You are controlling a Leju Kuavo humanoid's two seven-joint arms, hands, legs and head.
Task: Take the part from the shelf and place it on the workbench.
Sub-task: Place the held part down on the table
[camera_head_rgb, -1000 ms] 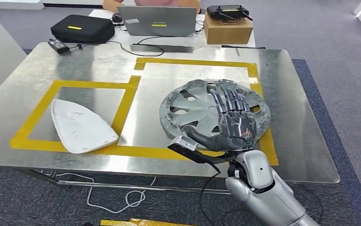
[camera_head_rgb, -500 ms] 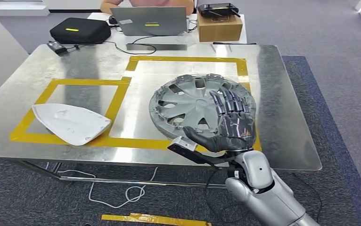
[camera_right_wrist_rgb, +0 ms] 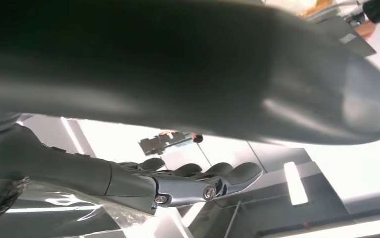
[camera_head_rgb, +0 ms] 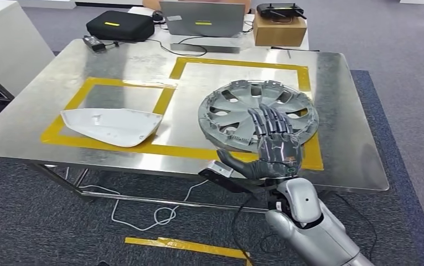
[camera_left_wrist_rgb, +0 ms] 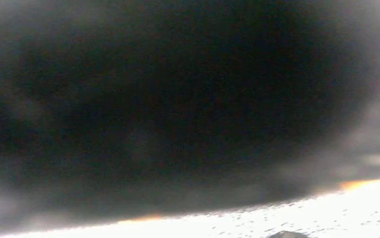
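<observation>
A grey wheel cover (camera_head_rgb: 237, 105) lies flat on the steel workbench (camera_head_rgb: 342, 111), inside the right-hand square of yellow tape. My right hand (camera_head_rgb: 273, 147) hovers over the cover's near rim with straight, spread fingers and the thumb stuck out to the side, holding nothing. In the right wrist view its fingers (camera_right_wrist_rgb: 198, 181) are stretched out flat and bare under a blurred dark grey shape close to the camera. A white curved shell part (camera_head_rgb: 113, 124) rests on the bench in the left-hand tape square.
At the bench's far edge stand a laptop (camera_head_rgb: 202, 19), a black case (camera_head_rgb: 120, 25) and a cardboard box (camera_head_rgb: 279, 29). A white cabinet (camera_head_rgb: 5, 39) stands at the left. Cables (camera_head_rgb: 143, 213) and a yellow tape strip (camera_head_rgb: 182, 245) lie on the carpet below.
The whole picture has shifted, so the camera moved. My right hand still sits over the wheel cover's near rim, spread and holding nothing.
</observation>
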